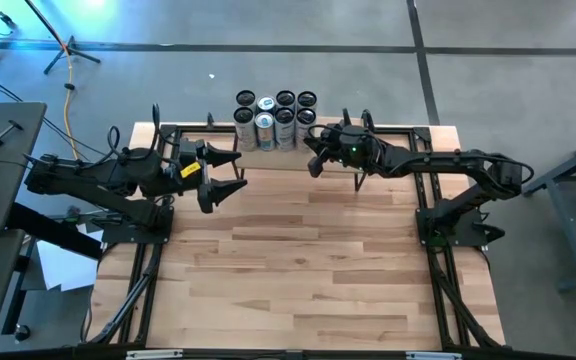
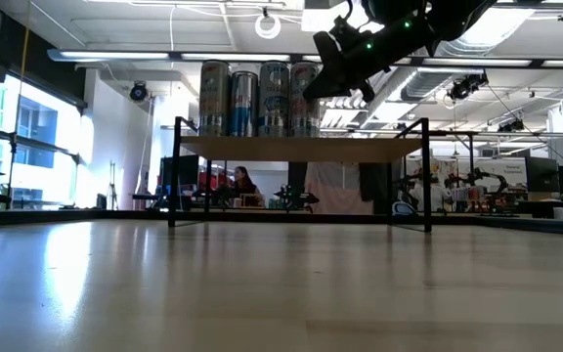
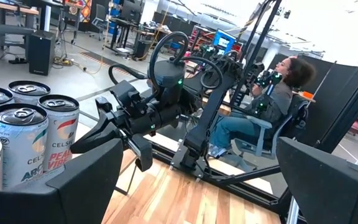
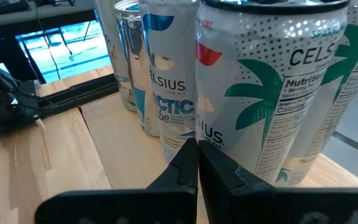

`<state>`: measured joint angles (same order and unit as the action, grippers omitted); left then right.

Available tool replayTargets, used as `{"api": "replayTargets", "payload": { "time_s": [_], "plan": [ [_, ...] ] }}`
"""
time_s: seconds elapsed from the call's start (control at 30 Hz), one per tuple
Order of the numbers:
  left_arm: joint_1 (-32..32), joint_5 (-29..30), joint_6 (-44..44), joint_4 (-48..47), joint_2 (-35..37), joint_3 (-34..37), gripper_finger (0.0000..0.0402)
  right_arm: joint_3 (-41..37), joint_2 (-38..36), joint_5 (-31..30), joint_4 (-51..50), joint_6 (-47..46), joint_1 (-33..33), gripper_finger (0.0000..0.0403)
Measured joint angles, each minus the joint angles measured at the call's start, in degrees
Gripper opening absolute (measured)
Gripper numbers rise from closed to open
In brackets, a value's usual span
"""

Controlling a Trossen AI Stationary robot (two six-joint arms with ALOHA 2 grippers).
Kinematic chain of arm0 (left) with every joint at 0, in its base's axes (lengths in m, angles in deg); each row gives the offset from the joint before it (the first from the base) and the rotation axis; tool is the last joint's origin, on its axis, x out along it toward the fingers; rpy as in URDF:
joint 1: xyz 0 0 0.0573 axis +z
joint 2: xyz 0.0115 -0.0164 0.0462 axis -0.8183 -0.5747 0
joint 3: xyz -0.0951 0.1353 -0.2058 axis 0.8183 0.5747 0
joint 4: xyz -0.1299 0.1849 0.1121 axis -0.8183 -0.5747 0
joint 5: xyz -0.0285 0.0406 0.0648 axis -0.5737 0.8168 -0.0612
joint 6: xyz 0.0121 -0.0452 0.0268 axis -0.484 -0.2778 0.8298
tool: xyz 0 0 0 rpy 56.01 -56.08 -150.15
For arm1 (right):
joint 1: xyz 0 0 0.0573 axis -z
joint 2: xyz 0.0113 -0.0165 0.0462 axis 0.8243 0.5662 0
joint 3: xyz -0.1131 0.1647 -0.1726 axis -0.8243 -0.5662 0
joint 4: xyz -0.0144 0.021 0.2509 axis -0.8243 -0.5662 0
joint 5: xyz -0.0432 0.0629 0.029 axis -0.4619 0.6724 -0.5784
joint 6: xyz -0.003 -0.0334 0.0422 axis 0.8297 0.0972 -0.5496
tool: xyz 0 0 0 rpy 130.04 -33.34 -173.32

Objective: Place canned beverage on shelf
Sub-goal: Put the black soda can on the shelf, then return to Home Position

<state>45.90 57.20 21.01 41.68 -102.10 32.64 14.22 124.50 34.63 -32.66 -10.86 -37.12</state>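
Closest to your right wrist camera, the right gripper (image 4: 197, 163) has its fingers pressed together on nothing, tips just short of a palm-printed Celsius can (image 4: 272, 93). That can stands with the other Celsius cans (image 1: 275, 117) in a tight cluster on the shelf (image 2: 301, 148), toward its left end in the high view, along the table's (image 1: 308, 270) far edge. Every can you can see is already up there; none lies on the tabletop.

Judging by this, the placing step looks finished and the right arm is at the release-and-clear stage. Your next move calls for drawing it straight away from the cluster without brushing the nearest can.

Your left gripper (image 1: 230, 175) waits with fingers spread wide and empty, over the table near the shelf's left end. No containers are in view besides the cans.
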Motion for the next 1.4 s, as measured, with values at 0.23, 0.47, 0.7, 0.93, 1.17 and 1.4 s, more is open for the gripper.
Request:
{"api": "replayTargets", "payload": {
  "time_s": [0.23,0.47,0.7,0.93,1.17,1.4],
  "plan": [
    [0.0,-0.1,0.0,-0.1,0.0,0.0,0.0392,0.0,0.0,3.7,0.0,-0.5,-0.4,0.0000],
    [0.0,-2.9,2.1,0.0,0.0,0.0,0.0392,0.0,-5.7,12.3,-1.6,-1.9,-1.4,0.0000],
    [0.0,-1.9,4.7,1.0,0.0,0.0,0.0392,0.0,-16.8,26.9,-2.6,-3.7,-3.7,0.0000],
    [0.0,0.3,9.3,3.3,0.2,0.0,0.0392,0.0,-25.9,30.1,-2.6,-4.9,-9.0,0.0000],
    [0.0,-2.4,7.7,3.3,0.2,0.0,0.0390,0.0,-28.8,29.5,-2.6,-4.9,-12.4,0.0000],
    [0.0,-7.9,7.9,2.7,0.5,0.0,0.0279,0.0,-27.2,25.0,-2.8,-5.3,-14.0,0.0000]
  ]
}}
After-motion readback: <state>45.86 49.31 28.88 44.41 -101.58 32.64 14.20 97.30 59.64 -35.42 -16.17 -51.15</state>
